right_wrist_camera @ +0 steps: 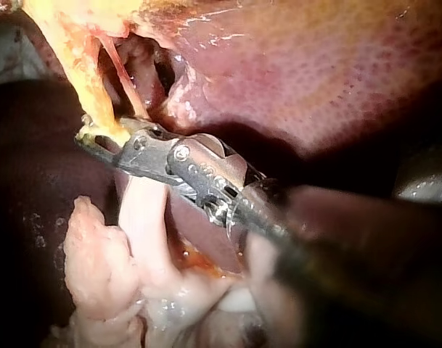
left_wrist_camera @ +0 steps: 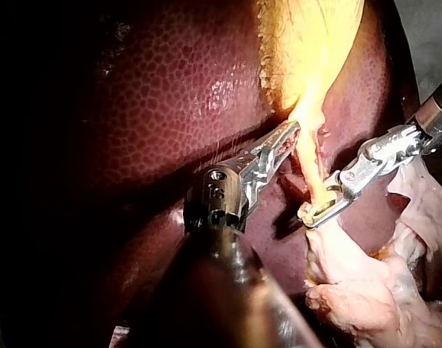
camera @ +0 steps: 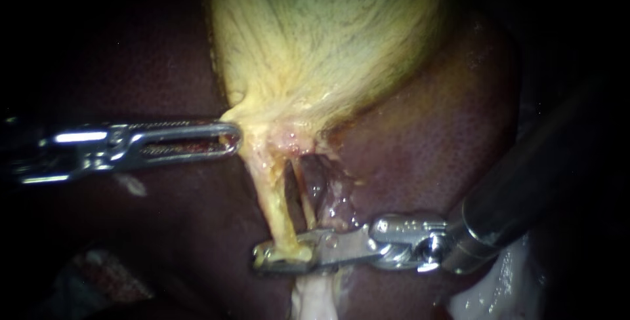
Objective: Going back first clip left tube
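right instrument (camera: 283, 258) tight on left tube (camera: 272, 208)

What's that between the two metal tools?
A yellow tube, running from the gallbladder held by the left instrument down to the right instrument clamped on it; clearest in the endoscope view.

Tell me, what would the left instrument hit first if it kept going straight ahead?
The yellowish neck of the gallbladder, just above the left tube. The left instrument has its tip right at that edge, seemingly touching it, though depth is hard to judge.
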Controlling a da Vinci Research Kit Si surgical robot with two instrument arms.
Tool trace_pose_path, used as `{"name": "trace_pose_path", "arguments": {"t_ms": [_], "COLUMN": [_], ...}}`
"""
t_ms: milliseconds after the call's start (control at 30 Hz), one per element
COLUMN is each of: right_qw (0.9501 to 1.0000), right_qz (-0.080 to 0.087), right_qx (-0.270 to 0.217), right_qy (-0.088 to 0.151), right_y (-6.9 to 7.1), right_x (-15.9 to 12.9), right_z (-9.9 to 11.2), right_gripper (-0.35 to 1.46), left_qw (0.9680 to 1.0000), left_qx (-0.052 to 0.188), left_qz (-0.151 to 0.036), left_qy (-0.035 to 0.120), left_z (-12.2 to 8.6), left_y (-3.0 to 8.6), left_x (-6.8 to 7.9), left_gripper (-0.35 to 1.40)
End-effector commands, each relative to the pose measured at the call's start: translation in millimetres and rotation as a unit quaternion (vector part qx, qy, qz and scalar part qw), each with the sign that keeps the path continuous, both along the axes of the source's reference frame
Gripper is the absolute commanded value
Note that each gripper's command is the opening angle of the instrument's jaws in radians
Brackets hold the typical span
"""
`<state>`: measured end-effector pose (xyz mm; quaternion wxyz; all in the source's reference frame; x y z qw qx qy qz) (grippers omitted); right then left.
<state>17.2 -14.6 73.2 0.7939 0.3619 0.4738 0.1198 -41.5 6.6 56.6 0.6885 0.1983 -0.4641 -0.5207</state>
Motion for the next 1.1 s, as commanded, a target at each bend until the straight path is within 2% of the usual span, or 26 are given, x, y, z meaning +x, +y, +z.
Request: {"name": "trace_pose_path", "arguments": {"t_ms": [33, 167, 300, 400, 533, 767, 833, 1100], "right_qw": [0.9999, 0.9979, 0.993, 0.9901, 0.9861, 0.9764, 0.9752, 0.9754], "right_qz": [0.006, 0.007, 0.016, 0.023, 0.016, -0.001, -0.003, -0.004], "right_qx": [-0.01, -0.05, -0.104, -0.127, -0.152, -0.198, -0.203, -0.201], "right_qy": [0.008, 0.04, 0.053, 0.056, 0.066, 0.087, 0.089, 0.09], "right_y": [0.0, 0.1, 0.3, 0.5, 0.8, 1.3, 1.3, 1.8], "right_x": [0.1, 0.3, 0.7, 0.6, 0.5, 0.2, 0.0, -1.7], "right_z": [0.1, 0.2, 0.2, 0.1, -0.2, -0.6, -0.6, -0.6], "right_gripper": [0.38, 0.53, 0.6, 0.6, 0.6, 0.6, 0.6, 0.6], "left_qw": [1.0, 1.0, 1.0, 1.0, 1.0, 1.0, 1.0, 1.0], "left_qx": [0.002, 0.001, 0.001, 0.003, 0.003, 0.004, 0.004, 0.004], "left_qz": [-0.002, -0.002, -0.003, -0.004, -0.004, -0.003, -0.003, -0.003], "left_qy": [0.0, 0.0, 0.001, 0.0, 0.001, 0.0, 0.0, -0.001], "left_z": [0.1, 0.2, 0.2, 0.2, 0.2, 0.2, 0.2, 0.2], "left_y": [-0.1, -0.3, -0.4, -0.4, -0.4, -0.5, -0.5, -0.5], "left_x": [0.0, -0.1, -0.1, -0.1, -0.1, -0.1, -0.1, 0.1], "left_gripper": [-0.2, -0.2, -0.2, -0.2, -0.2, -0.2, -0.2, -0.2]}}
